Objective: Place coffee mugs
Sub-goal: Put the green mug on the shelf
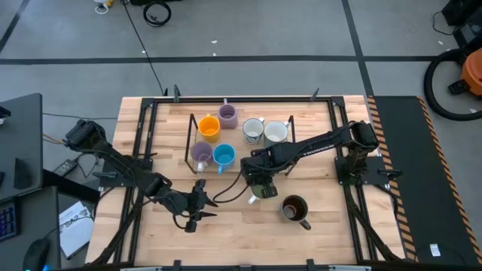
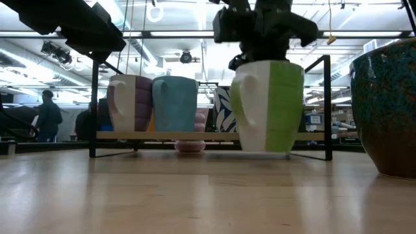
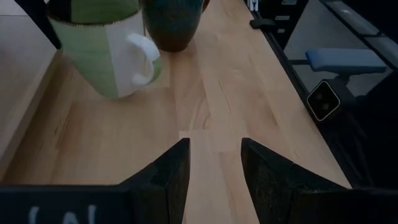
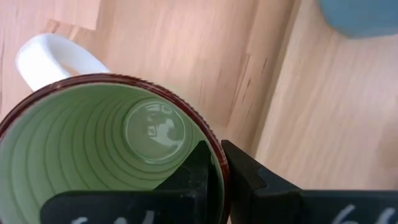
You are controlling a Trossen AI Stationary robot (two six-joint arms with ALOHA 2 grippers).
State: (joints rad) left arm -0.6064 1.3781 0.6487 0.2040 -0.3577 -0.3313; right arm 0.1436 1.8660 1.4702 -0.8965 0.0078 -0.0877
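Note:
The green-and-white coffee mug (image 2: 270, 107) hangs upright just above the table in front of the black wire rack (image 1: 188, 140). My right gripper (image 4: 219, 163) is shut on its rim. The mug's white handle (image 4: 50, 59) points away from the fingers. A dark brown mug (image 1: 295, 209) stands on the table to its near right. Orange (image 1: 208, 129), purple (image 1: 227, 117), patterned white (image 1: 253, 131), pale (image 1: 276, 132), lavender (image 1: 200, 155) and blue (image 1: 224, 156) mugs stand in the rack. My left gripper (image 3: 214, 168) is open over bare table, left of the green mug (image 3: 102, 50). My right gripper pinches the green mug's rim (image 4: 214, 146) on the side opposite the handle, one finger inside the mug and one outside. The fingers come steeply from above, pointing down. The mug hangs upright below them, its base (image 2: 266, 151) clear of the table.
The rack fills the far middle of the table, its front rail close behind the hanging mug. The dark brown mug (image 2: 390, 104) stands near the table's front. Bare wood lies at the near left and near middle. Black frame rails (image 1: 354, 188) run along both table sides.

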